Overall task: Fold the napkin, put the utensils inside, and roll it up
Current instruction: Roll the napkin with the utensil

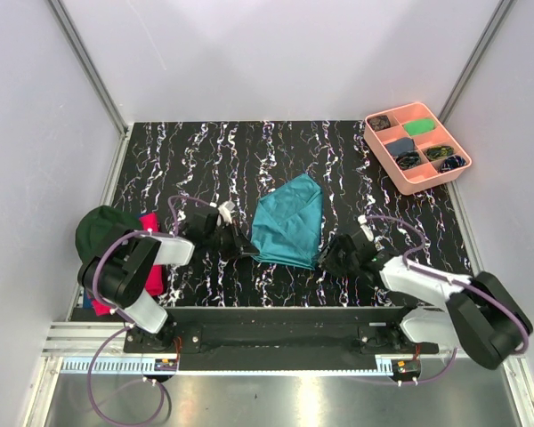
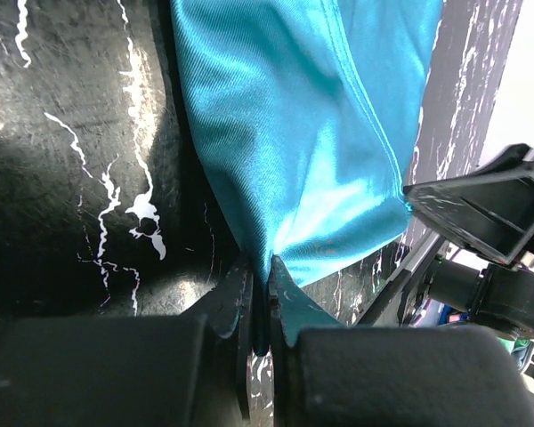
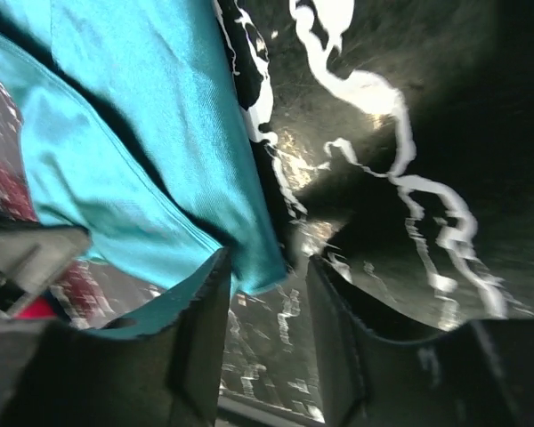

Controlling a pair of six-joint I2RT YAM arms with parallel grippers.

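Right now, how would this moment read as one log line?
napkin: folded, on table | left fingers: shut on napkin corner | right fingers: open at napkin edge

You get bright, even overhead view. Left wrist: glare on napkin (image 2: 320, 205), dark shadow left of it. Right wrist: blurred in places.

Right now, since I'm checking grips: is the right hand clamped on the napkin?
No, the right hand is open, the napkin lying loose in its gap.

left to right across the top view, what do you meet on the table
dark green fabric cap, left jaws, shut, teal satin cloth napkin, right jaws, open, pink plastic compartment tray
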